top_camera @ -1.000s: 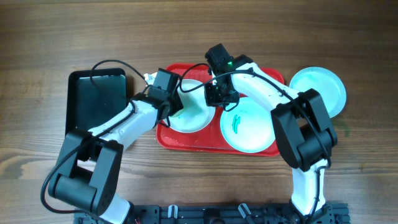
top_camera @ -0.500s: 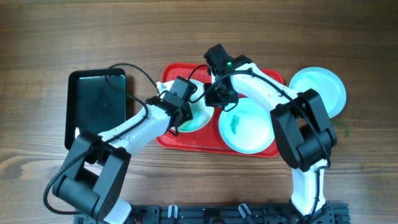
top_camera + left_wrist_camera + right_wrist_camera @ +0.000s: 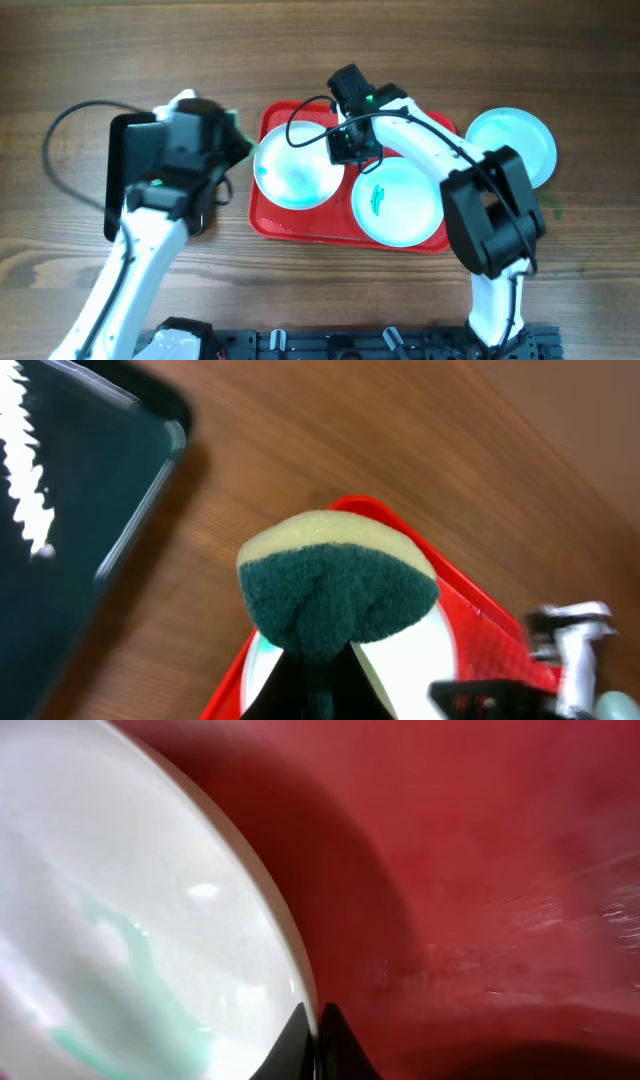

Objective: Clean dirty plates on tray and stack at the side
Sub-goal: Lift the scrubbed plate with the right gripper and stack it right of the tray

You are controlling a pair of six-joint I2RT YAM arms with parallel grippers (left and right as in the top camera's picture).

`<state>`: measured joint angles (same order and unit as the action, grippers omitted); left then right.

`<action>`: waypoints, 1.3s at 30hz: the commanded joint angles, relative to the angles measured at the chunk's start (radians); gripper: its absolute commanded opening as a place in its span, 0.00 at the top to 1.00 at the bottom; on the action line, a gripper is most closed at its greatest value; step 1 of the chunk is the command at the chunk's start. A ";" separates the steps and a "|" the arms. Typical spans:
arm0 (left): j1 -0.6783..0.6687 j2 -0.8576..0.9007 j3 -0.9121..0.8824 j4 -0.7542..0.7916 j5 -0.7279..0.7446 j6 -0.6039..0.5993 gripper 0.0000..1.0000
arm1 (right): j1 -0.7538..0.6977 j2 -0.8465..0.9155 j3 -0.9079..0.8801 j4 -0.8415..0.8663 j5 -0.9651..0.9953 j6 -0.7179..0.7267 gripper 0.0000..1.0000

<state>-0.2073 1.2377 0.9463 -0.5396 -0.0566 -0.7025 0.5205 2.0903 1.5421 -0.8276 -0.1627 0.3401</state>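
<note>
Right claw pinches the smeared white round plate at its rim, seemingly starting to lift it from the red plastic tray; left claw clamps a green sponge.

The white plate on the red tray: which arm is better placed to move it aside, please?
Probably right: the right gripper is shut on the rim of the white plate, and the set-aside plate lies on that side. The left gripper holds the sponge.

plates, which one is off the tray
The far-right plate, on the table beside the tray; the left plate and middle plate lie in it.
</note>
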 commanded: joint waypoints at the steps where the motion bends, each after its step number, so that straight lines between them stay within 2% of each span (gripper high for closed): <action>1: 0.174 -0.044 0.010 -0.101 0.115 0.022 0.96 | 0.058 -0.183 0.067 -0.009 0.232 -0.126 0.96; 5: 0.354 -0.016 0.010 -0.142 0.116 0.022 0.96 | 0.236 -0.315 0.067 -0.011 0.736 -0.245 0.96; 10: 0.489 -0.008 0.007 -0.174 0.119 0.021 0.96 | 0.484 -0.336 0.067 0.029 1.278 -0.490 0.96; 13: 0.507 -0.008 0.006 -0.177 0.139 0.021 0.96 | 0.562 -0.336 0.067 0.117 1.424 -0.657 0.96; 16: 0.507 -0.008 0.006 -0.183 0.139 0.021 0.96 | 0.574 -0.336 0.067 0.190 1.532 -0.731 0.96; 18: 0.507 -0.008 0.006 -0.184 0.139 0.021 0.96 | 0.571 -0.336 0.067 0.188 1.516 -0.695 0.95; 20: 0.507 -0.008 0.006 -0.184 0.139 0.021 0.96 | 0.549 -0.336 0.067 0.154 1.401 -0.572 0.96; 23: 0.507 -0.008 0.006 -0.187 0.139 0.021 0.96 | 0.386 -0.336 0.067 -0.027 0.988 -0.173 0.96; 24: 0.507 -0.008 0.006 -0.188 0.139 0.021 0.96 | 0.274 -0.336 0.067 -0.080 0.791 -0.072 0.96; 25: 0.507 -0.008 0.006 -0.188 0.139 0.021 0.96 | 0.184 -0.336 0.067 -0.107 0.651 -0.046 0.96; 27: 0.507 -0.008 0.006 -0.188 0.139 0.021 0.96 | -0.090 -0.336 0.067 -0.196 0.399 -0.048 0.96; 29: 0.507 -0.008 0.006 -0.188 0.139 0.021 0.96 | -0.330 -0.336 0.047 -0.256 0.317 -0.051 0.96; 32: 0.507 -0.007 0.006 -0.187 0.139 0.021 0.96 | -0.599 -0.334 -0.055 -0.217 0.286 -0.052 0.96; 36: 0.506 -0.007 0.006 -0.187 0.139 0.021 0.96 | -0.808 -0.332 -0.260 -0.046 0.213 -0.050 0.96; 39: 0.506 -0.007 0.006 -0.187 0.139 0.021 0.96 | -0.874 -0.332 -0.344 0.028 0.213 -0.020 0.96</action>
<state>0.2951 1.2266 0.9474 -0.7296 0.0769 -0.6941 -0.3161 1.7653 1.2453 -0.8307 0.0856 0.2806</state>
